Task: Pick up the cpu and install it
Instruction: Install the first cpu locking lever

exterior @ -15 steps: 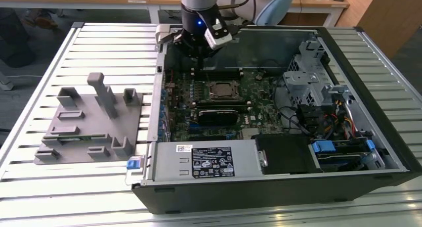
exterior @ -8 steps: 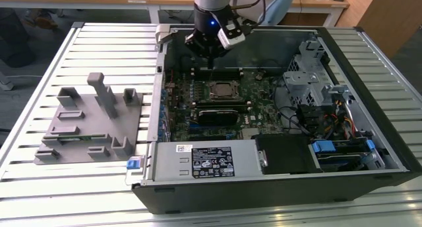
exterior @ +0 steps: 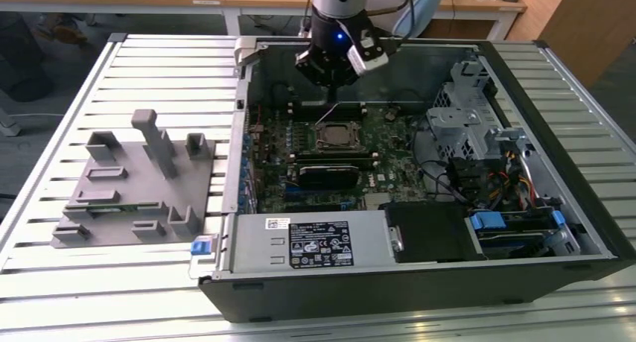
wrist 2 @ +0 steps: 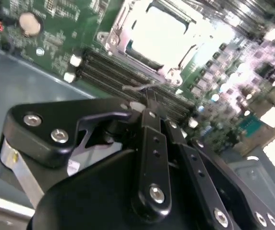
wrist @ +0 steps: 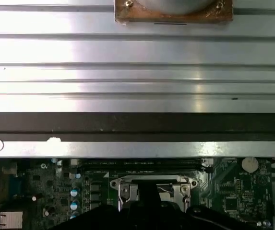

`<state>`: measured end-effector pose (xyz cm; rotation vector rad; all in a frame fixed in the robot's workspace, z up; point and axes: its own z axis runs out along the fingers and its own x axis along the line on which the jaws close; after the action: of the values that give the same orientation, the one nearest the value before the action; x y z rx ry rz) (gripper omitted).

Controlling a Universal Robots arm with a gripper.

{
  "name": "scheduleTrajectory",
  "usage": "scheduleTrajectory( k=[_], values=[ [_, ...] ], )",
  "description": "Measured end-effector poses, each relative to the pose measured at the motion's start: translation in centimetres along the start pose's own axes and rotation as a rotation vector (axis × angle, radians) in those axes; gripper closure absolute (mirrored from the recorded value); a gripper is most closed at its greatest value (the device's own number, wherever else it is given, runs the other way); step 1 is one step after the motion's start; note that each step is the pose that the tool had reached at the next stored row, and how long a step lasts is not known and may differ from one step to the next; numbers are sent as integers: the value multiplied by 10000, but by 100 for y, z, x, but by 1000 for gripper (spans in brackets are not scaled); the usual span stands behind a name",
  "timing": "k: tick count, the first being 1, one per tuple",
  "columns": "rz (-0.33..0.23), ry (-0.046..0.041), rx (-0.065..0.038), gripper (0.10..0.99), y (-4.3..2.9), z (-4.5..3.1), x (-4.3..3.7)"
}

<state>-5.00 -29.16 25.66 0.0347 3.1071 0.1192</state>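
The cpu (exterior: 338,136) lies flat in the motherboard's socket (exterior: 339,126), inside the metal frame, in the open computer case (exterior: 541,74). In the second wrist view the cpu (wrist 2: 159,34) glares white within that frame. My gripper (exterior: 333,102) hangs just behind the socket with its black fingers pressed together and nothing visible between them. In the second wrist view the gripper (wrist 2: 149,98) has its tips right beside the thin wire socket lever (wrist 2: 135,88), which stands raised; I cannot tell whether they touch. The first wrist view shows the socket (wrist: 154,188) from the back wall side.
A grey plastic holder (exterior: 134,182) with upright pegs stands on the slatted table at the exterior view's left. Inside the case are memory slots (wrist 2: 108,79), a black heatsink block (exterior: 328,174), a drive cage (exterior: 467,122) and a power supply (exterior: 318,241).
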Motion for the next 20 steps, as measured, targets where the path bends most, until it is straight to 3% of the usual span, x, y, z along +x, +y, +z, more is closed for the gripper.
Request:
scheduleTrajectory(
  k=[8,14,20],
  values=[
    [2,2,-58,980,-16,103,-5],
    [9,11,-216,980,-20,170,-72],
    [9,12,-225,980,-21,210,-127]
  ],
)
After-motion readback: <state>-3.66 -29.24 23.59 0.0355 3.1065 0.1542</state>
